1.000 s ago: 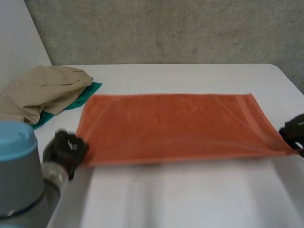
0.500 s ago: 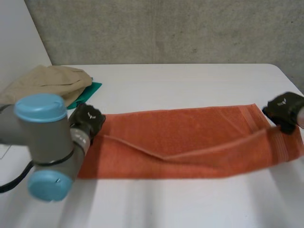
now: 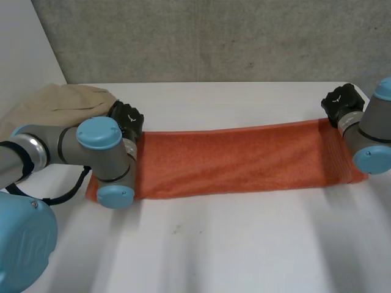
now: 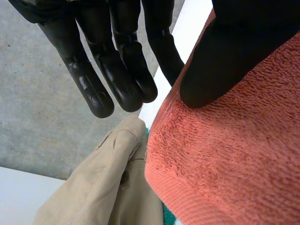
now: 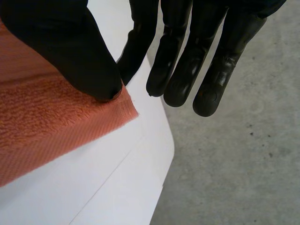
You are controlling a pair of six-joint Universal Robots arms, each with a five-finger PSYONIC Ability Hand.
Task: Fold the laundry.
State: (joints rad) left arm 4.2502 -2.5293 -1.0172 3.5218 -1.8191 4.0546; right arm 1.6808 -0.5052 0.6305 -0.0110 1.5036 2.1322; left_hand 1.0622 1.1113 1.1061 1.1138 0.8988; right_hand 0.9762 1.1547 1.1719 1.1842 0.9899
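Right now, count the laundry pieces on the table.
3: the orange towel across the middle, the beige garment beside its left end, a green cloth peeking from under it. Others may be hidden.

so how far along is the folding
Done: the orange towel lies doubled into a long strip. In hand: the left hand and right hand each pinch a far corner of it. Left: further folds, plus the heaped beige garment.
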